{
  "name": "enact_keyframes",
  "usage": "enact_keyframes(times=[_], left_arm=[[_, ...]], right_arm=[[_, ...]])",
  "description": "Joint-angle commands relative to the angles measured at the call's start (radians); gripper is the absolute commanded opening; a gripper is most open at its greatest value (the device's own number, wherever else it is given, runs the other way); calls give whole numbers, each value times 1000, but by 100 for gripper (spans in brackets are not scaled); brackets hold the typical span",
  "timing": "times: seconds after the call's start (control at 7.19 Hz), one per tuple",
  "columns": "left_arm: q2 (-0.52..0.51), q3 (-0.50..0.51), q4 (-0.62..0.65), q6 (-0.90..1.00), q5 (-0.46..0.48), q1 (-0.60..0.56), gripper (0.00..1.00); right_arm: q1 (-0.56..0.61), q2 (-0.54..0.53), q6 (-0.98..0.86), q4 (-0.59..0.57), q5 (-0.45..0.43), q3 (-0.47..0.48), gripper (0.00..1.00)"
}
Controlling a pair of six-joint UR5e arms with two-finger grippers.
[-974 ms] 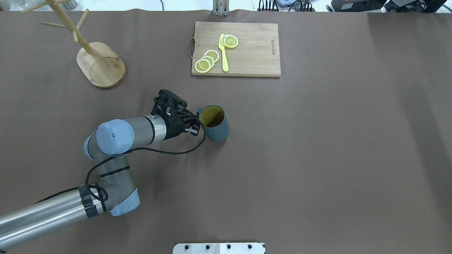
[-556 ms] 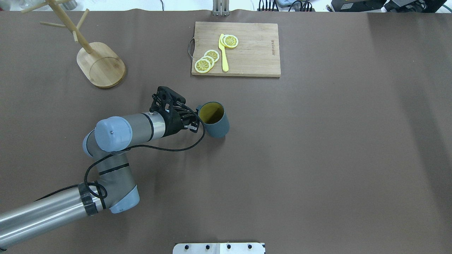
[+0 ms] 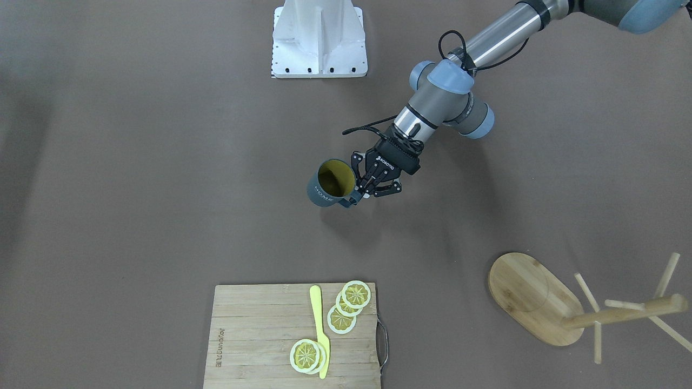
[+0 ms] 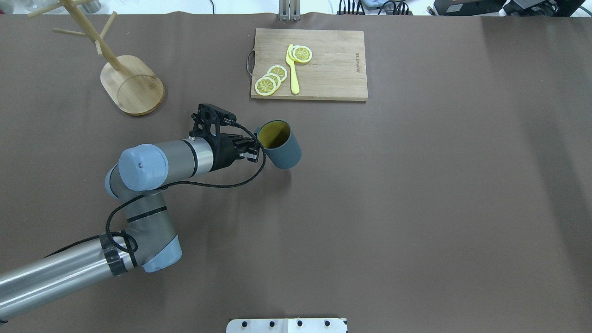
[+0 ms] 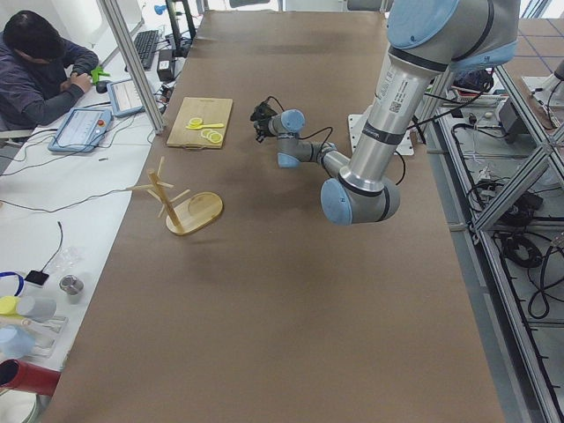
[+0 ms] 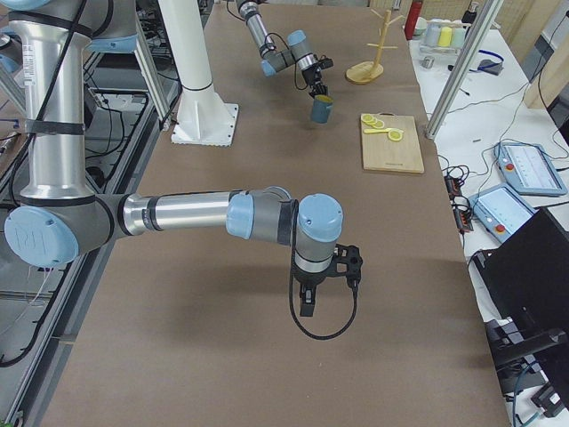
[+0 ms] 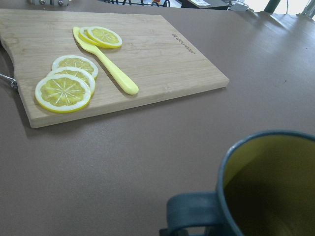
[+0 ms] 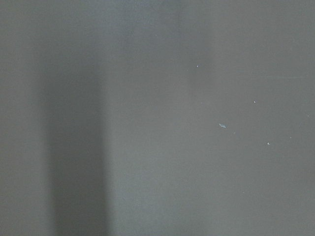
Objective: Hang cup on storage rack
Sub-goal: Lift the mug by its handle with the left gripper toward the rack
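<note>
The dark teal cup [image 4: 283,152] with a yellow inside hangs tilted a little above the brown table, "HOME" visible on its side [image 3: 323,192]. My left gripper [image 4: 255,150] is shut on the cup's handle, with the fingers [image 3: 363,189] closed around the loop. In the left wrist view the cup's rim and handle [image 7: 197,211] fill the lower right. The bamboo storage rack [image 4: 134,85] stands at the far left corner, well apart from the cup; its pegs [image 3: 621,316] carry nothing. My right gripper [image 6: 305,307] shows only in the exterior right view, empty, and I cannot tell how far open or closed it is.
A wooden cutting board [image 4: 328,69] with lemon slices [image 4: 270,79] and a yellow knife [image 4: 292,69] lies at the far middle, just beyond the cup. A white mount [image 3: 319,38] sits at the robot's side. A person [image 5: 40,66] sits past the table's edge.
My left gripper has carried the cup away from the robot, toward the cutting board and slightly left. The cup has tilted a bit more.
</note>
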Motion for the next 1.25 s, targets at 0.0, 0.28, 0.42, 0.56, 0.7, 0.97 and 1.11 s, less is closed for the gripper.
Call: enact_keyframes(times=[0.0, 0.28, 0.42, 0.56, 0.7, 0.97, 1.11], left_arm=[[0, -15, -3, -97, -4, -31, 0], [0, -26, -3, -276, -74, -70, 0], [1, -26, 1, -353, -118, -95, 0], [3, -26, 3, -446, -204, -138, 0], [3, -26, 3, -554, -293, -190, 0], [6, -26, 1, -636, -335, -232, 0], [3, -28, -3, -745, -362, -239, 0]], right_arm=[[0, 0, 1, 0, -1, -7, 100], [-2, 0, 1, 0, -1, -19, 100], [-9, 3, -1, 2, -2, -21, 100], [-50, 6, -1, 12, -5, -21, 100], [-73, 6, 1, 56, -13, -39, 100], [-96, 13, 1, 177, -13, -134, 100], [-101, 13, 1, 207, -13, -160, 100]])
